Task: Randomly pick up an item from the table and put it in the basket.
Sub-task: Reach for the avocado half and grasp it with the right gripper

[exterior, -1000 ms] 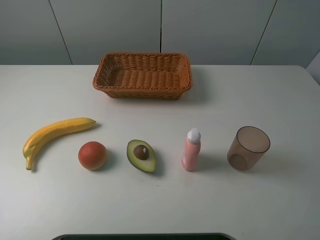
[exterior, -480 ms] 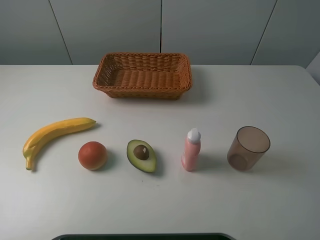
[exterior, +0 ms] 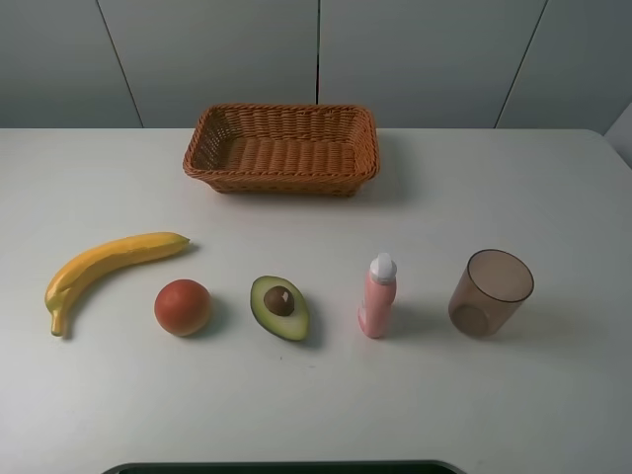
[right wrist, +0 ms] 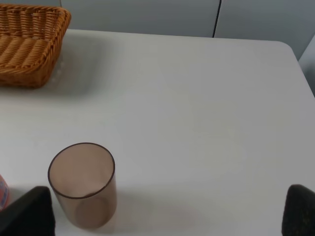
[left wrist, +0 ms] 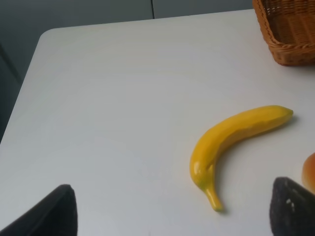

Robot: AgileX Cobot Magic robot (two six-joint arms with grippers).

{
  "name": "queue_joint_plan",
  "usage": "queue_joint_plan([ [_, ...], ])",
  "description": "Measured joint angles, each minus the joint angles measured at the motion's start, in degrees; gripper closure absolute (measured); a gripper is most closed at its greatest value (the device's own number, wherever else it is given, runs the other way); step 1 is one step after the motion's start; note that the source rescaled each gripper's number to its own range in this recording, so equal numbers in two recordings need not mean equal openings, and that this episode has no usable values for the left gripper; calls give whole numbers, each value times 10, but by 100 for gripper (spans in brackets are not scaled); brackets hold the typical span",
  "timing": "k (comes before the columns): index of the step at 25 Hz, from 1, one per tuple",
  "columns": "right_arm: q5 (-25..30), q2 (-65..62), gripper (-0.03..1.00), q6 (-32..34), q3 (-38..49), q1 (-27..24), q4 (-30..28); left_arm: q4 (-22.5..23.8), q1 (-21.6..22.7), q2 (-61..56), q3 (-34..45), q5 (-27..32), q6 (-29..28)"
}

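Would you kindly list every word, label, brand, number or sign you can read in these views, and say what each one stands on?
No text can be read anywhere in these views.
pink bottle: no legible print; any marking on it is too small to make out.
basket, brown cup, banana, red-orange fruit, avocado half: no writing shows on any of them.
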Motion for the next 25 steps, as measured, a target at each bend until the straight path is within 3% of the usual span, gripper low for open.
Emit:
queue_joint_plan([
  [18, -15, 10, -3, 22, -12, 0, 4, 0, 0, 0, 0, 0, 0],
  [25, -72, 188, -3, 4, -105, 0, 0, 0, 0, 0, 0, 0, 0],
])
